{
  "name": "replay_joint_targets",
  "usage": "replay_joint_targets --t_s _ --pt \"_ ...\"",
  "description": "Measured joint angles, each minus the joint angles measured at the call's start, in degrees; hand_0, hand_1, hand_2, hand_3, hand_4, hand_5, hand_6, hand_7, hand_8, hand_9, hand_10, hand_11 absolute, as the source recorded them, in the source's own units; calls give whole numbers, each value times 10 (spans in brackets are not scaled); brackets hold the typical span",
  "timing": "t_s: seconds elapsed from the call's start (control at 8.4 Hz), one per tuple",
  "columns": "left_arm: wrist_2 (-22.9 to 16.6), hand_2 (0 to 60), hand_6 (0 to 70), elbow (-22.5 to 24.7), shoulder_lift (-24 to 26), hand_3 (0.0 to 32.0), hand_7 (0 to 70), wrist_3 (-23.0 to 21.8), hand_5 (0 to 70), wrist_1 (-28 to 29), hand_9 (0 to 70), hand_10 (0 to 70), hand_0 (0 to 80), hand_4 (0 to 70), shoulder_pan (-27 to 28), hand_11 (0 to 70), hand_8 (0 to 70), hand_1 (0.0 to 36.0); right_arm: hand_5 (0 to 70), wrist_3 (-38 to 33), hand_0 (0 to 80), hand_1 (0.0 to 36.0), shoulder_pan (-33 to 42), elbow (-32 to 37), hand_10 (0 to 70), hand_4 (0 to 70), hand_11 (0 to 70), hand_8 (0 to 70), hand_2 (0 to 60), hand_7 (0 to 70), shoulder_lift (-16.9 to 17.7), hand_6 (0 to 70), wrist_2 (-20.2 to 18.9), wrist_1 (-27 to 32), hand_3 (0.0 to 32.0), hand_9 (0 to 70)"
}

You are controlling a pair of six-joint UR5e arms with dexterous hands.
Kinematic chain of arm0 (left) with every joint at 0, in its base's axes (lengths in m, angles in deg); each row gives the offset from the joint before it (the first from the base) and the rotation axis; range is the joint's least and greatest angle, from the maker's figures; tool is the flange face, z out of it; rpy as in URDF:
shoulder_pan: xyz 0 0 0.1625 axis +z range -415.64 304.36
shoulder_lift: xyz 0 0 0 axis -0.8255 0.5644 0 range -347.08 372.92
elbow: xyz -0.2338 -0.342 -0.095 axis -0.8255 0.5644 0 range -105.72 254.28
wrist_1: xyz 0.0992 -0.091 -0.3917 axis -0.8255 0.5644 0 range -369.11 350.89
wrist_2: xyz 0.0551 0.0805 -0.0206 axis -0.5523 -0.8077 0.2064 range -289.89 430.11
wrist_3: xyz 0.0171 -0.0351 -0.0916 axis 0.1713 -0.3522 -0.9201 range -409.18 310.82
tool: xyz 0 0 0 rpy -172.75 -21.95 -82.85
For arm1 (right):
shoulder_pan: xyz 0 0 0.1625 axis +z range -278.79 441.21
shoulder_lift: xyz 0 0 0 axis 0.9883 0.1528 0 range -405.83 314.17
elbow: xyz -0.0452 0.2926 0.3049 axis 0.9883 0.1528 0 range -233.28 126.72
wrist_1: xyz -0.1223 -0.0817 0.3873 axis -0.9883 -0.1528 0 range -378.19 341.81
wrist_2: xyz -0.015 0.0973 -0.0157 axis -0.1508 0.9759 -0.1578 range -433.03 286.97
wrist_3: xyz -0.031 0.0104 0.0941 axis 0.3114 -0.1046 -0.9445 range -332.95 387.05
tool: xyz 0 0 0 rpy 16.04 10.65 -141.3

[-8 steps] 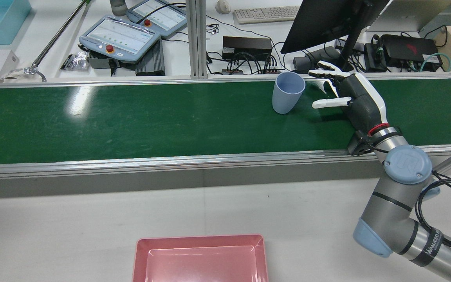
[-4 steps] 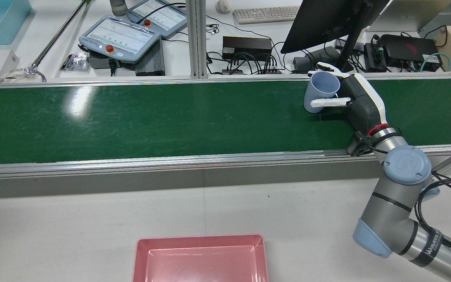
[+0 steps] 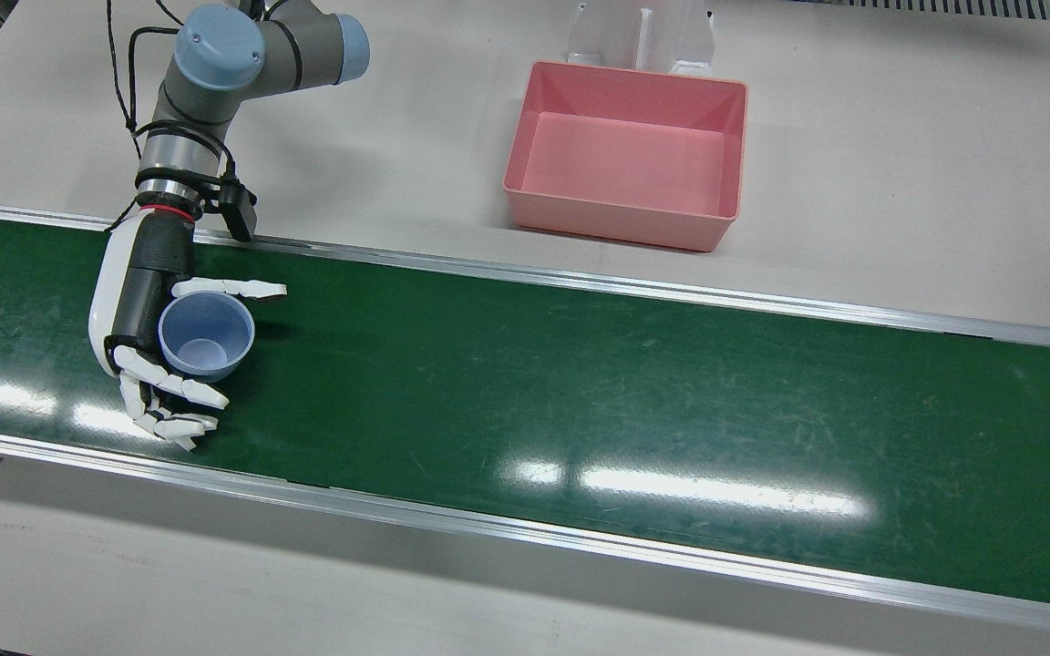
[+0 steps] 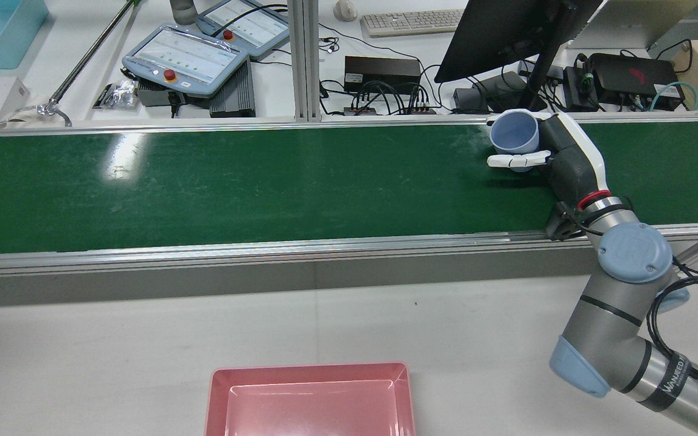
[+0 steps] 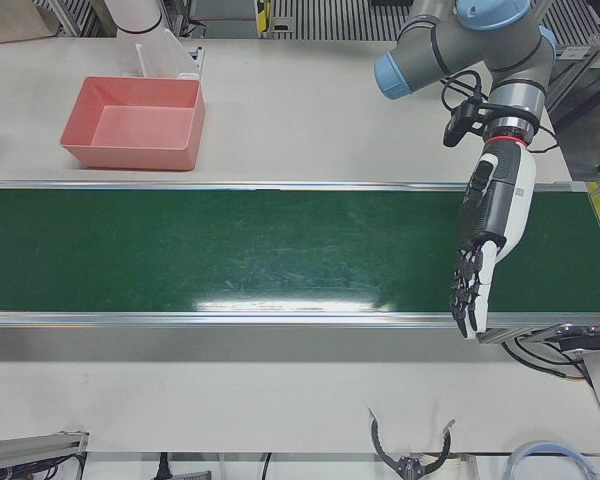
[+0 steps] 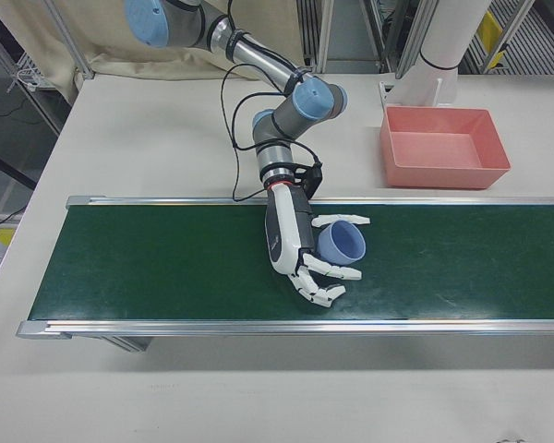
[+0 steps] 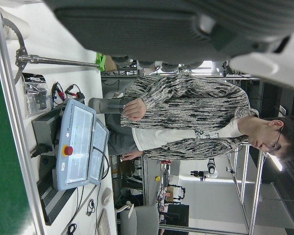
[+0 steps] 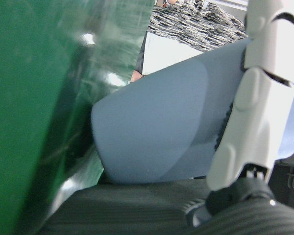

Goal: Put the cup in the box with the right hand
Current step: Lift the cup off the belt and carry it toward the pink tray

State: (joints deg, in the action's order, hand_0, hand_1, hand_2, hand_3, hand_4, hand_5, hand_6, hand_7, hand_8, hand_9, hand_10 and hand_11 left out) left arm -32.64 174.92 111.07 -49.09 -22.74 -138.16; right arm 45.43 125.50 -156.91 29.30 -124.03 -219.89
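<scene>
The right hand (image 3: 147, 342) lies palm-in over the green belt (image 3: 580, 401), its fingers (image 3: 180, 390) curled round the far side of the blue cup (image 3: 206, 335) and its thumb (image 3: 229, 289) laid across the near side, so the cup is clasped between them. In the right hand view the cup's wall (image 8: 157, 132) presses against the dark palm with a white finger (image 8: 255, 98) wrapped over it. The cup stands mouth up, tilted a little toward the palm; whether its base touches the belt or hangs just above it is hard to tell from these angles. In the rear view the hand (image 4: 558, 157) and cup (image 4: 514, 134) sit near the belt's far edge, close to the monitor stand beyond it.

From the wrist the right arm (image 3: 206, 82) rises back over the belt's rail to the pale table (image 3: 899, 182). The pink box (image 3: 627, 153) sits on that table, well apart from the cup, on the robot's side of the belt and nearer the belt's middle; it holds nothing.

The left hand (image 5: 485, 250) hangs over the other end of the belt, fingers straight and spread, pointing nearly level toward the belt's outer rail, holding nothing.
</scene>
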Motion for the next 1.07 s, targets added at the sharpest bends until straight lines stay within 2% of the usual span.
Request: replay_joint_targets --t_s 0.24,0.36,0.6,0.83,0.95,1.07 --pt "0 0 0 0 0 0 0 0 0 0 0 0 0 0 0 0 0 0 151 5 549 351 11 -22 422 700 596 684 600 700 5 396 1 -7 0 700" --pt "0 0 0 0 0 0 0 0 0 0 0 0 0 0 0 0 0 0 148 19 555 343 16 -48 403 700 570 669 600 700 10 382 1 -8 0 700" --pt "0 0 0 0 0 0 0 0 0 0 0 0 0 0 0 0 0 0 144 61 563 317 13 -123 403 700 568 665 600 700 22 377 2 -11 0 700" --pt "0 0 0 0 0 0 0 0 0 0 0 0 0 0 0 0 0 0 143 103 542 317 -44 -217 411 700 580 664 600 700 25 371 4 -45 0 700" --pt "0 0 0 0 -1 0 0 0 0 0 0 0 0 0 0 0 0 0 142 140 556 297 -88 -264 409 700 576 661 600 700 25 369 15 -53 0 700" --pt "0 0 0 0 0 0 0 0 0 0 0 0 0 0 0 0 0 0 140 185 566 271 -153 -309 411 700 580 656 600 700 24 365 44 -58 0 700"
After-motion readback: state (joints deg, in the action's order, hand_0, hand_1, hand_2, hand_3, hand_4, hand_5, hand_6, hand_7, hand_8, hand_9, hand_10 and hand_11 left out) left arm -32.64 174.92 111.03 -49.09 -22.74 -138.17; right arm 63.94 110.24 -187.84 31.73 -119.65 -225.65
